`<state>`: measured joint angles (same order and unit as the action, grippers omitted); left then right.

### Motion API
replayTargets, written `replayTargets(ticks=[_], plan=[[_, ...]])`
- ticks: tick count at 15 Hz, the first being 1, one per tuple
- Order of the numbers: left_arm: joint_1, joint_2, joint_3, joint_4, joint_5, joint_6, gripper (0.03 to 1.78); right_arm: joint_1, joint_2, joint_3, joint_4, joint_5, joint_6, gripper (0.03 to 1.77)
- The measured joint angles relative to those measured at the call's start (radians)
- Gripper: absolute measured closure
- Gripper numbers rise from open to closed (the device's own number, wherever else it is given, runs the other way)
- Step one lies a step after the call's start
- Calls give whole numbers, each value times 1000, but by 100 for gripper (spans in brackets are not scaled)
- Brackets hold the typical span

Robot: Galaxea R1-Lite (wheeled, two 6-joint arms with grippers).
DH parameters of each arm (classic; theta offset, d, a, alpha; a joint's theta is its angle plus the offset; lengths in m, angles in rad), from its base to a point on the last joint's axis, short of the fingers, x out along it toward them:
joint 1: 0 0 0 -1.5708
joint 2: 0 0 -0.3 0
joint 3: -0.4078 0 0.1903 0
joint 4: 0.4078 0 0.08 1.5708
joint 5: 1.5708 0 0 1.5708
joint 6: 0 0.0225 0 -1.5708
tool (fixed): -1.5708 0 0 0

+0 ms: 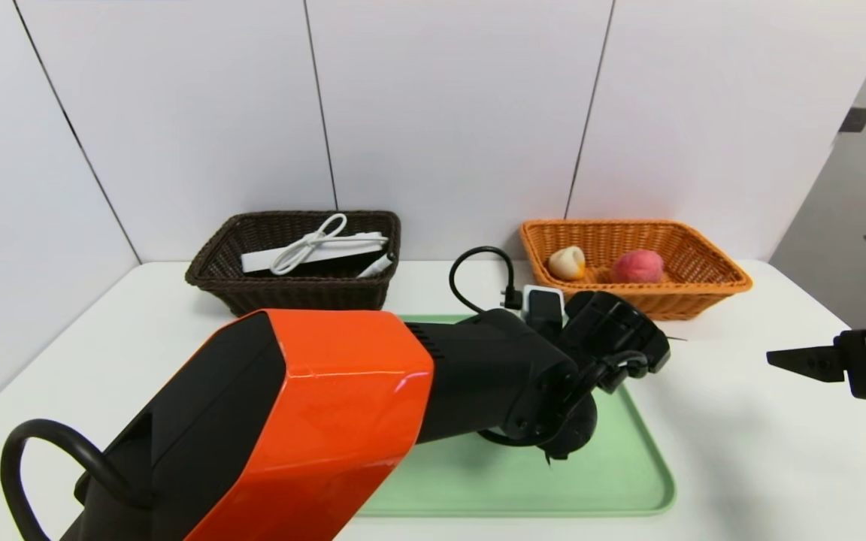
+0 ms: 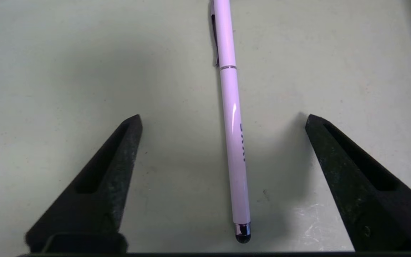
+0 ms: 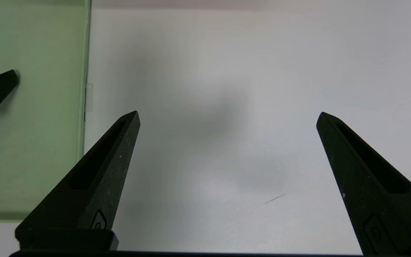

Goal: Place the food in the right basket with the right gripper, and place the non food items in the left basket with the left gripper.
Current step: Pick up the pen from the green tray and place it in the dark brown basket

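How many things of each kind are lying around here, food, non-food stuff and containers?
Food: 2, the bun and the peach, both in the orange basket.
Non-food items: 3, the power strip and the marker in the dark basket, and the pen on the green tray.
Containers: 3, two baskets and the tray.
Total: 8.

Glossy white pen [image 2: 234,142] on matt green tray [image 2: 66,71]; woven wicker baskets [image 1: 636,252].

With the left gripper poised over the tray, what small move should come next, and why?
Probably close the left gripper on the white pen. Its fingers stand open on either side of the pen, which lies loose on the green tray; the peach and bun already sit in the orange basket.
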<state>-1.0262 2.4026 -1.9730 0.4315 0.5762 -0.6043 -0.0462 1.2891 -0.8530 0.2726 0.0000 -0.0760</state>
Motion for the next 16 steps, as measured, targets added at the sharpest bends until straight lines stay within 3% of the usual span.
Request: replayTargets(ticks=[3,8,11,16], plan=[[0,7,0,0,2,0,69,-1,0,-1,-1,0,1,9],[7,15,0,3,2,0,112,-4,0,0,0,0,1,9],[13,14,0,19,2,-3,168,-6,0,0,0,0,1,9],[23,5,1,24,0,-1,168,-12,-5,1,1,0,3,9]])
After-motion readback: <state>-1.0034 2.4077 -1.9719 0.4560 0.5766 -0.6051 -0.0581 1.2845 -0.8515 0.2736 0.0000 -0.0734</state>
